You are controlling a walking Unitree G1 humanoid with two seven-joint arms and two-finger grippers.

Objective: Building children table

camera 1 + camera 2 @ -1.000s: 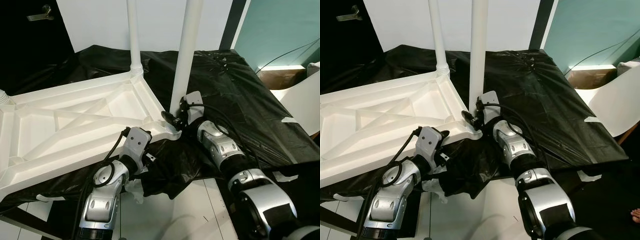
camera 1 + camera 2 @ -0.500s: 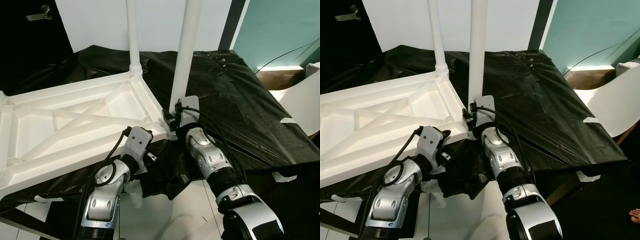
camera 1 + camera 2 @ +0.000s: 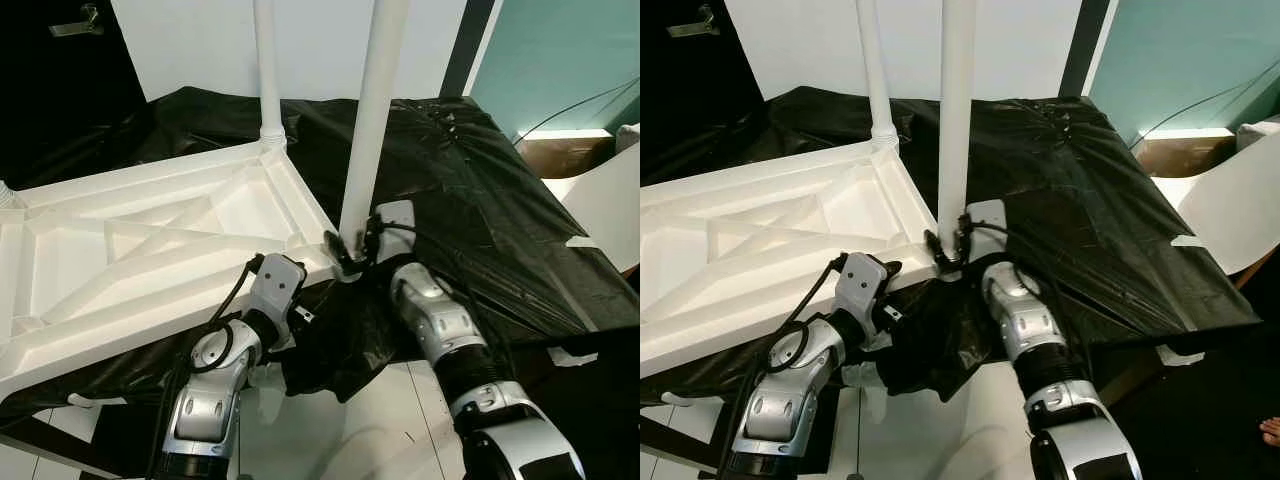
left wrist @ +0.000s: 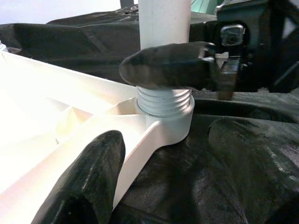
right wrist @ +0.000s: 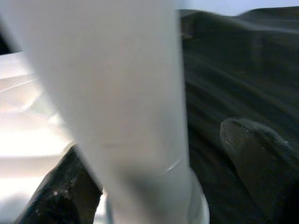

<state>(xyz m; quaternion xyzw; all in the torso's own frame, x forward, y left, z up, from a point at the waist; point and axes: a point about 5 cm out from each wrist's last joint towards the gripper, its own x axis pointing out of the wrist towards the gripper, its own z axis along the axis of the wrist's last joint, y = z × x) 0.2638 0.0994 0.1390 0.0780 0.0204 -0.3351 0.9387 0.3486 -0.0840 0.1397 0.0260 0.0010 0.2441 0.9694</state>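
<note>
Table leg flanked by right end effector fingers.

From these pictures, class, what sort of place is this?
Probably an indoor room used for assembly work: a black plastic sheet covers the surface, an upturned white table top lies on it, and a door handle shows.

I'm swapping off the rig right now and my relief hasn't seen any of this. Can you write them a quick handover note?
Right gripper: fingers straddle the base of the near leg, apart from it in the wrist view.
Left gripper: open, beside the near corner of the upturned tabletop.
Done: far leg stands in its corner socket; near leg stands in its socket, threads showing.
Left: screw the near leg fully home.
</note>
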